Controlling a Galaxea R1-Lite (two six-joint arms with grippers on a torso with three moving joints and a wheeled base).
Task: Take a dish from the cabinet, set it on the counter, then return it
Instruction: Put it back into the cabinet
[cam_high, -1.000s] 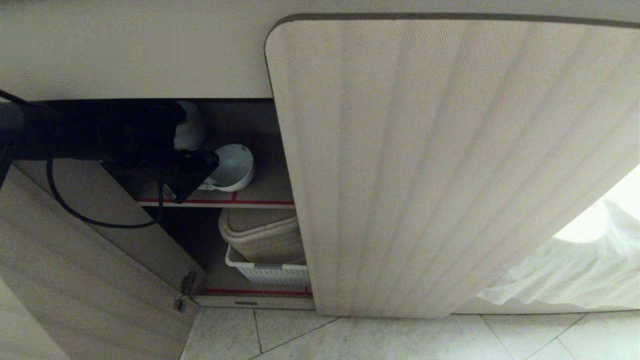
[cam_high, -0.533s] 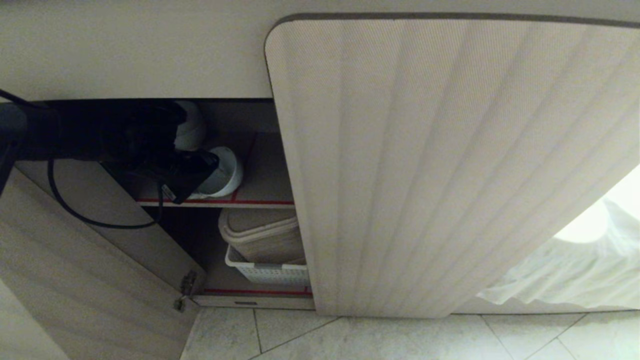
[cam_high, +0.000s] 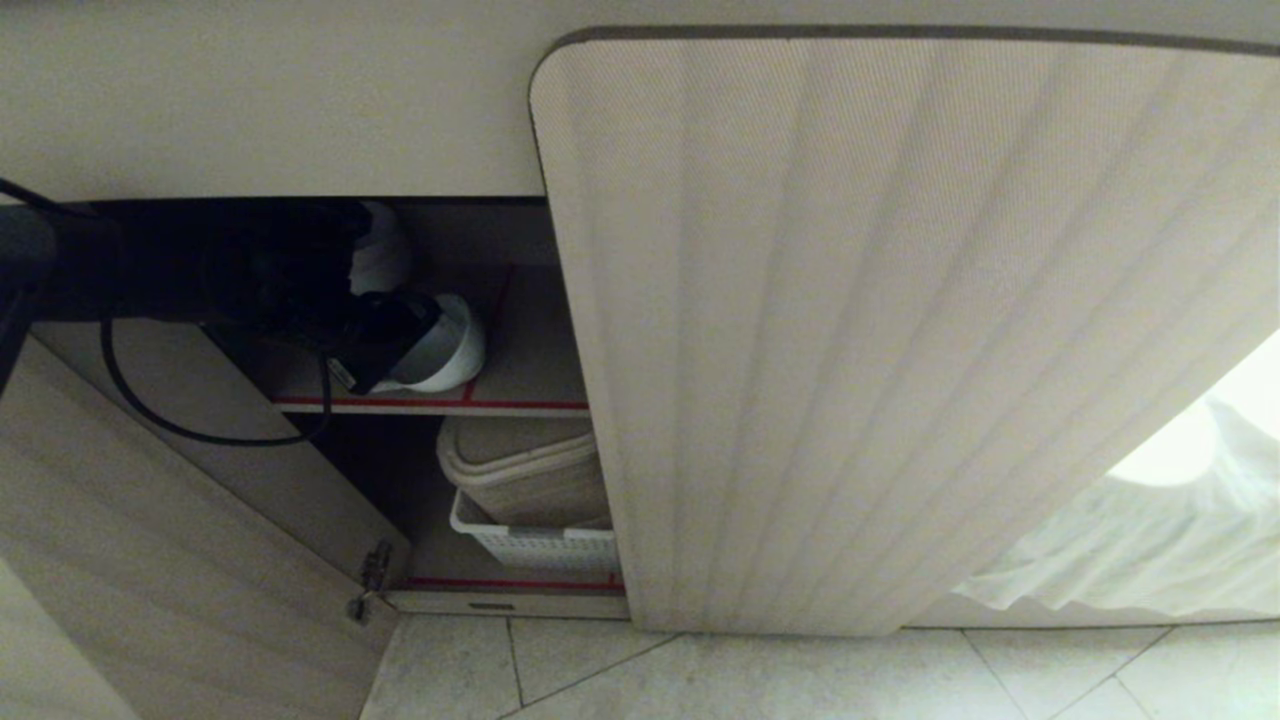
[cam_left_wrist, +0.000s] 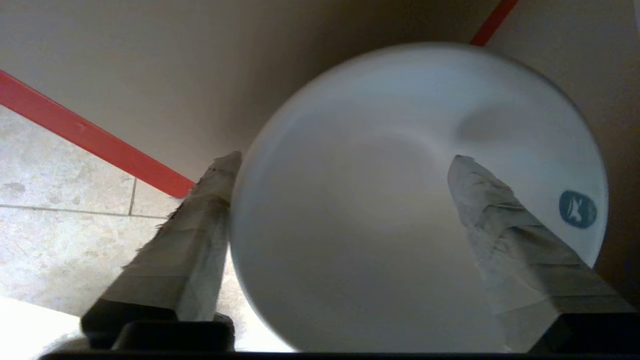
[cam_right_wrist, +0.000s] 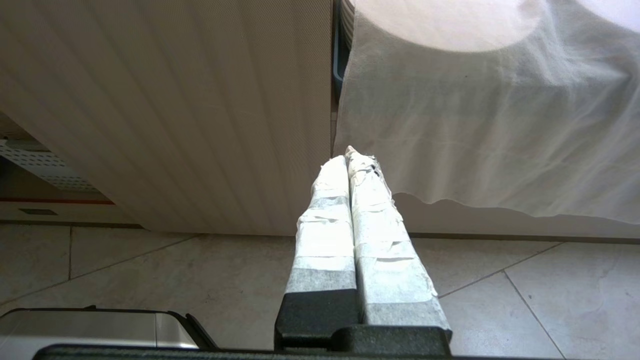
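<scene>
My right gripper (cam_right_wrist: 350, 157): fingers pressed together, empty, above floor tiles (cam_right_wrist: 150, 270), closed cabinet door (cam_right_wrist: 175, 110) at 11 o'clock. My left gripper (cam_left_wrist: 345, 160): fingers spread wide, one outside the rim, one inside the dish (cam_left_wrist: 390, 200), no squeeze seen. Dish (cam_high: 450, 345): on the cabinet's (cam_high: 860, 330) upper red-edged shelf (cam_high: 520, 375). Lower shelf: white basket (cam_high: 540, 545).

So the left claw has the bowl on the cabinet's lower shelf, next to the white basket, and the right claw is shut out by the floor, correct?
One thing is wrong: the bowl at the left claw is on the upper shelf, as the head view shows. The white basket sits on the shelf below it. The right claw is indeed shut, out over the floor.
</scene>
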